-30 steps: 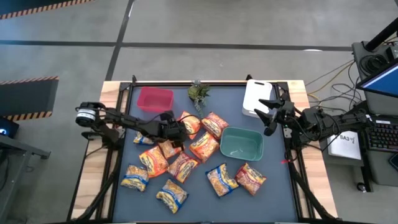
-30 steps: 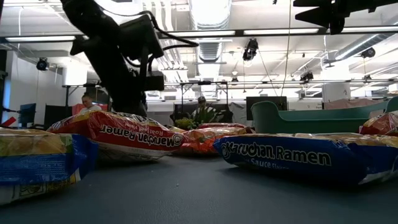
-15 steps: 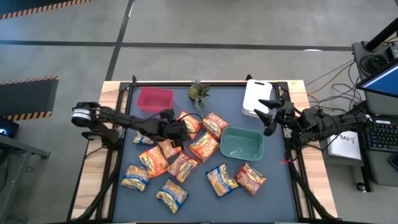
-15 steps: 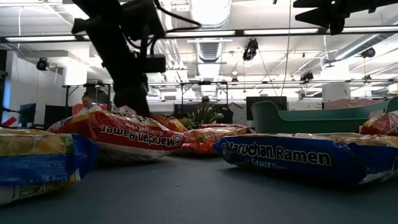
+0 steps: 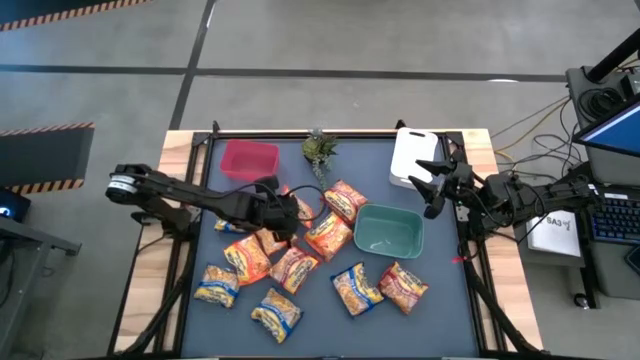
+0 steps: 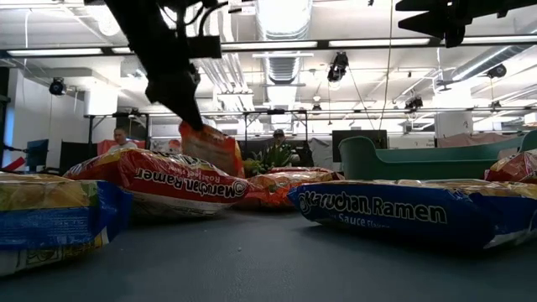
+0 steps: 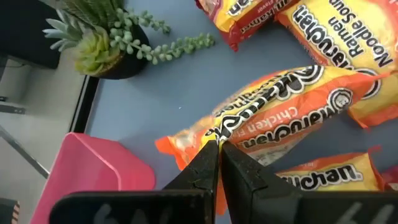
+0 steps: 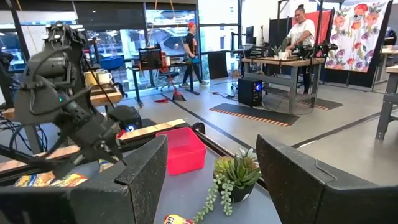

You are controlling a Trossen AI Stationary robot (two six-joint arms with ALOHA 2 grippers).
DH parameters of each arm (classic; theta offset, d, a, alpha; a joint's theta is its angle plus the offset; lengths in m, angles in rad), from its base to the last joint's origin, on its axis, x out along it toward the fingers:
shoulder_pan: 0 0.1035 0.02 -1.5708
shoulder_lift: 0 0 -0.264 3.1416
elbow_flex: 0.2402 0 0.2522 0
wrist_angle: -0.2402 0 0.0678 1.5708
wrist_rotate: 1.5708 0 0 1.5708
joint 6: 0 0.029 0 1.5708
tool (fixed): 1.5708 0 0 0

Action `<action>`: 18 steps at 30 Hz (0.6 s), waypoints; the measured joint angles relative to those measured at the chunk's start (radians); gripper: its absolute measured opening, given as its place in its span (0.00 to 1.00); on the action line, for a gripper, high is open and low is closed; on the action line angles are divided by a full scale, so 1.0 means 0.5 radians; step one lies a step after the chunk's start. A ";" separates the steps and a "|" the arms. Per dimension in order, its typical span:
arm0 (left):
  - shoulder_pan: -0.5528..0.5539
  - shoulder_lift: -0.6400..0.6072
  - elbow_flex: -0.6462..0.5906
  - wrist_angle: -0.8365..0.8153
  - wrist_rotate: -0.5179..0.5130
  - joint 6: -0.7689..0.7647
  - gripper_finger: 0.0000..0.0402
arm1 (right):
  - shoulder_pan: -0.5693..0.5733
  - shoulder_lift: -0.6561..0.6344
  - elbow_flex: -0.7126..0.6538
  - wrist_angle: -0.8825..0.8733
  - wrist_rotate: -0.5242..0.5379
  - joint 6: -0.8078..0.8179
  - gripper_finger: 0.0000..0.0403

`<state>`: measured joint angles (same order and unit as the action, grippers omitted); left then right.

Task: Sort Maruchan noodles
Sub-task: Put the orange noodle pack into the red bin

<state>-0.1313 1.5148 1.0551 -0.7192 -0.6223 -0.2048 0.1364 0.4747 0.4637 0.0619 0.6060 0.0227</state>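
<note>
Mostly loose on the dark worktop: Maruchan packets in orange, red and yellow-blue, spread left of and in front of the teal bin. One orange packet is pinched at its crimped end by the left pincer, fingers clenched on the edge; low view shows it hanging tilted, clear of the red packet in front of it. High view: left pincer sits left of the teal bin, just beside the packet pile, with the pink bin further back-left. Another orange packet touches the teal bin's left wall. Red packet lies just in front of the teal bin, with a yellow-blue one beside it. Yellow-blue packets and lie well left of the teal bin, near the front edge; low view shows a blue one close to the camera. Plant stands behind-left of the teal bin, at the worktop's back edge. White board is behind the teal bin. Right pincer hangs over the worktop's right edge, just right of the teal bin's back corner, fingers spread, holding nothing.
</note>
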 joint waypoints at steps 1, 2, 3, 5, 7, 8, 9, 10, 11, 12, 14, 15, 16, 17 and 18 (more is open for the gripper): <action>-0.004 -0.002 0.027 -0.048 0.001 -0.011 0.00 | 0.000 0.000 0.000 -0.001 0.000 0.000 0.58; -0.009 -0.003 0.058 -0.100 0.003 -0.025 0.00 | 0.000 0.000 0.000 -0.002 0.000 0.001 0.58; -0.015 -0.003 0.090 -0.146 0.004 -0.037 0.00 | 0.000 0.000 0.000 -0.003 0.000 0.000 0.58; -0.034 -0.003 0.160 -0.253 0.034 -0.051 0.00 | 0.000 0.000 0.000 -0.004 0.000 0.000 0.58; -0.055 -0.003 0.237 -0.359 0.070 -0.077 0.00 | 0.000 0.000 0.000 -0.006 0.000 -0.001 0.58; -0.066 -0.003 0.275 -0.429 0.073 -0.100 0.00 | 0.000 0.000 0.000 -0.006 0.000 0.000 0.58; -0.075 -0.003 0.314 -0.502 0.074 -0.125 0.00 | 0.000 0.000 0.000 -0.007 0.000 -0.001 0.58; -0.080 -0.003 0.357 -0.573 0.082 -0.153 0.00 | 0.000 0.000 0.000 -0.007 0.000 -0.001 0.58; -0.084 -0.003 0.396 -0.635 0.111 -0.183 0.00 | 0.000 0.000 0.000 -0.008 0.000 -0.001 0.58; -0.086 -0.004 0.429 -0.694 0.146 -0.223 0.00 | 0.000 0.000 0.000 -0.008 0.000 -0.001 0.58; -0.086 -0.004 0.477 -0.782 0.210 -0.303 0.00 | 0.000 0.000 0.000 -0.008 0.000 0.000 0.58; -0.086 -0.005 0.489 -0.799 0.237 -0.335 0.00 | 0.000 0.000 0.000 -0.008 0.000 0.000 0.58; -0.088 -0.006 0.490 -0.800 0.269 -0.353 0.00 | 0.000 0.000 0.000 -0.009 0.000 -0.001 0.58; -0.091 -0.006 0.490 -0.797 0.321 -0.357 0.00 | 0.000 0.000 0.000 -0.009 0.000 0.000 0.58; -0.094 -0.006 0.483 -0.778 0.371 -0.354 0.00 | 0.000 0.000 0.000 -0.009 0.000 0.000 0.58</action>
<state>-0.1785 1.5120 1.2966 -1.1083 -0.4366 -0.3819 0.1364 0.4747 0.4637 0.0574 0.6060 0.0226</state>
